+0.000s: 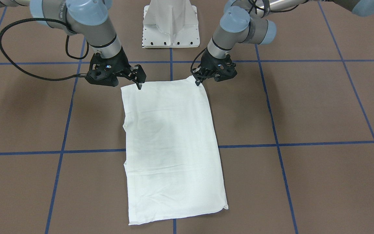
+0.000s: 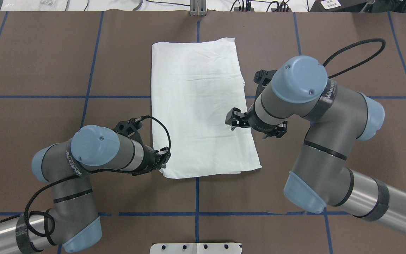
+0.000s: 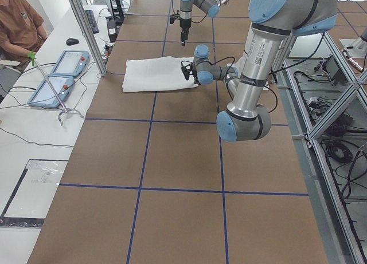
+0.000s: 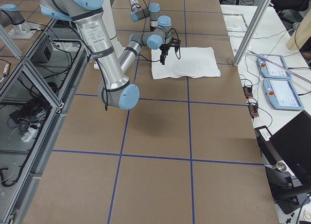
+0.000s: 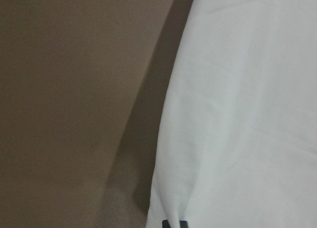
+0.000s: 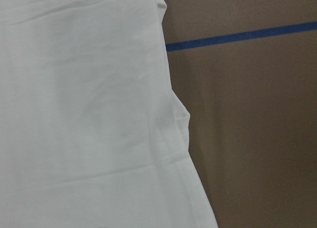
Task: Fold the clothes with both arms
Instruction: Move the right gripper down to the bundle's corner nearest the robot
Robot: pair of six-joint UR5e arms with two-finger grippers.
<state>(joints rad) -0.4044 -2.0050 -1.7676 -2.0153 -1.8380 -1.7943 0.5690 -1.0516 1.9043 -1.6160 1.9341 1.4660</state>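
Shirt point(image 1: 172, 146): white, folded into a long rectangle, lying flat at the middle of the brown table point(image 1: 320, 107). Its long side runs away from the robot. It lies over one of the blue tape lines point(image 1: 89, 150) of the grid. Shallow creases run across the cloth, and there is a small notch in the edge on the robot's right side.

Left gripper point(image 1: 198, 81): down at the shirt's robot-side corner on the robot's left. Its fingers are pressed close together with the cloth pinched between them. The corner rises to a small peak at the tips. In the left wrist view a dark fingertip point(image 5: 174, 223) shows at the bottom edge, and the fabric gathers toward it.

Right gripper point(image 2: 255, 126): fingers spread wide, holding nothing. From the front one fingertip point(image 1: 139, 85) points down over the other robot-side corner. The side views show the gripper hanging above the cloth — apart from it. The right wrist view shows only the shirt's edge, bare table and a tape line, and no fingers.

Beyond: the white pedestal point(image 1: 170, 26) stands at the robot's side of the table, between the two arms. A seated operator point(image 3: 17, 29) is at the far side in the left-end view.
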